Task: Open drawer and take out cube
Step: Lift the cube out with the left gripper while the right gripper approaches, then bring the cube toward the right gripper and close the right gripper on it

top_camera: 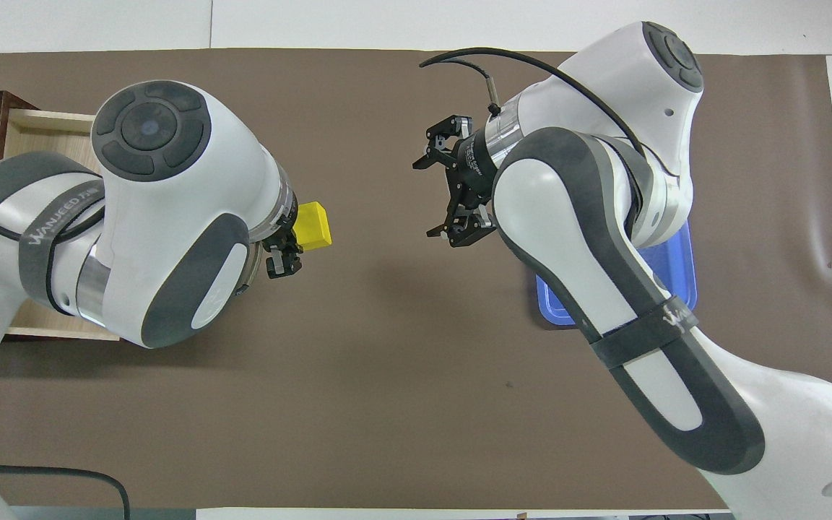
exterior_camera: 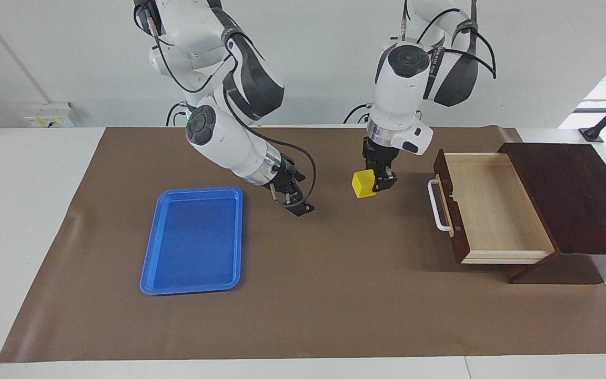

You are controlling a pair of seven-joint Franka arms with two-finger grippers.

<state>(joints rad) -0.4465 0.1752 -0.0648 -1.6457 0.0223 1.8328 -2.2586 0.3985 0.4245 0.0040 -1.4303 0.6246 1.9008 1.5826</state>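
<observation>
My left pincer grips the small yellow solid cube over the brown-covered worktop; right pincer wide, moving towards the cube; next I should carry level, clear of the open dark wooden drawer.

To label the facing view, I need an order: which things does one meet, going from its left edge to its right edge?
blue tray → right gripper → cube, held by the left gripper → white handle → drawer, pulled open → dark wooden box
</observation>
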